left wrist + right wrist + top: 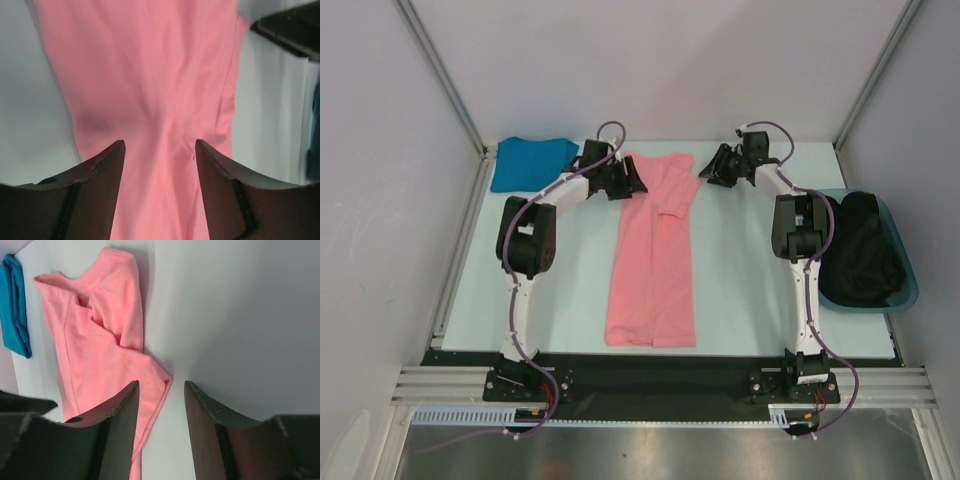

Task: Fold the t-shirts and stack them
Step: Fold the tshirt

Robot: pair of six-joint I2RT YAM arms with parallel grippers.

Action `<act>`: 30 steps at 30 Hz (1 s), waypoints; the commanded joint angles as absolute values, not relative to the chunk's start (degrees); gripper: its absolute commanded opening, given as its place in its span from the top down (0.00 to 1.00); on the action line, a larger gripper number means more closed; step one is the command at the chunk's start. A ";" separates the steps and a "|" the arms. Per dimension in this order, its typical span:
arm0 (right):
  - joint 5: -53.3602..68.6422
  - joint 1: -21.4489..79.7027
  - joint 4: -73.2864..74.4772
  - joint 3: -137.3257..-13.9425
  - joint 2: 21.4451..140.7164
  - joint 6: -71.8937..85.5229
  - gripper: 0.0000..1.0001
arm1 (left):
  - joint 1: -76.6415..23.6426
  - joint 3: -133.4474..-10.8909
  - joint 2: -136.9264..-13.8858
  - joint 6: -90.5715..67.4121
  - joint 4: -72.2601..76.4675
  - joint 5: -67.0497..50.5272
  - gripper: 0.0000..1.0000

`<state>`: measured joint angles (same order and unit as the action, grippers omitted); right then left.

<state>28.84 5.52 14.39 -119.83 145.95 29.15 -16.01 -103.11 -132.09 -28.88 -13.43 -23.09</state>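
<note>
A salmon pink t-shirt (653, 260) lies lengthwise in the middle of the table, folded into a long narrow strip with its sleeves tucked in at the far end. A teal-blue t-shirt (531, 160) sits folded at the far left corner. My left gripper (632, 182) hovers at the pink shirt's far left edge, open, with pink fabric (150, 100) below the gap and nothing pinched. My right gripper (708, 172) is open just right of the shirt's far end; the pink sleeve corner (155, 377) lies beside its left finger, not held.
A translucent teal tub (908, 265) holding dark black cloth (860, 255) stands at the right table edge beside the right arm. Grey walls and metal frame posts enclose the table (740, 290). A black strip runs along the near edge by the arm bases.
</note>
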 commanded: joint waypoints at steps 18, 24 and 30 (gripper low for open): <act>31.02 7.21 19.51 -130.60 151.35 27.42 0.88 | -15.47 -84.91 -108.47 -24.44 -21.44 -19.78 0.38; 29.71 7.91 20.04 -130.61 147.84 27.77 0.99 | -15.47 -81.57 -104.77 -22.94 -24.34 -19.07 0.38; 25.50 8.96 20.92 -127.98 143.27 28.13 1.00 | -15.47 -77.79 -100.38 -22.59 -26.01 -18.98 0.38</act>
